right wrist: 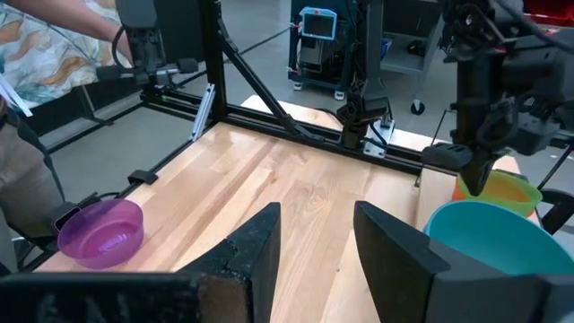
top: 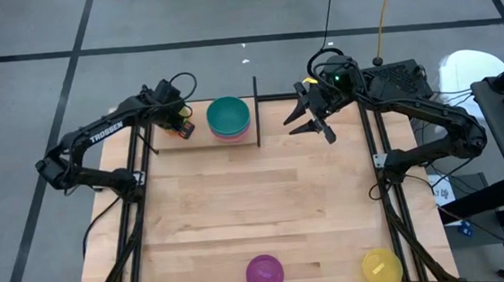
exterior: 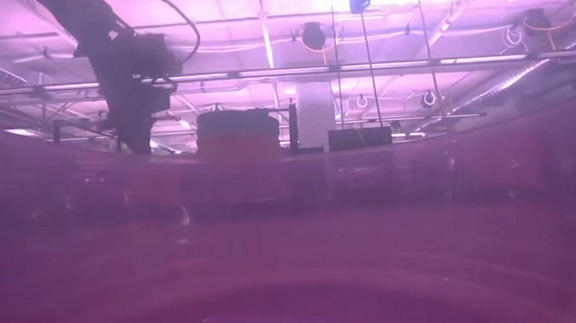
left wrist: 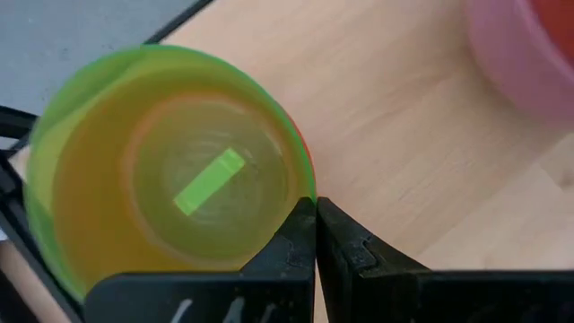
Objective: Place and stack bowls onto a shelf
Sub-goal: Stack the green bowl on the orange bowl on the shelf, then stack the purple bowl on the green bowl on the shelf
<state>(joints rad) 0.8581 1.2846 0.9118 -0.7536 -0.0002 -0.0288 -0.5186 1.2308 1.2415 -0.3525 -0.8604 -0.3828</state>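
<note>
Left arm low over shelf [top: 167, 146]

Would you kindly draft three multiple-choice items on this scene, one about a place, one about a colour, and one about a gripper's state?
1. Where does the purple bowl sit?
A. On the shelf
B. On the tabletop near the front edge
C. In the right gripper

2. What colour is the top bowl of the stack on the shelf?
A. Teal
B. Yellow
C. Black

3. How do the jaws of the left gripper stand?
A. Wide apart
B. Shut on the rim of the green bowl
C. Clamped on the purple bowl

Key: 1 B, the high view shows it beside the yellow bowl, far from the shelf. 2 A, the teal bowl crowns the stack. 3 B, the left wrist view shows the tips meeting on the green bowl's rim.
</note>
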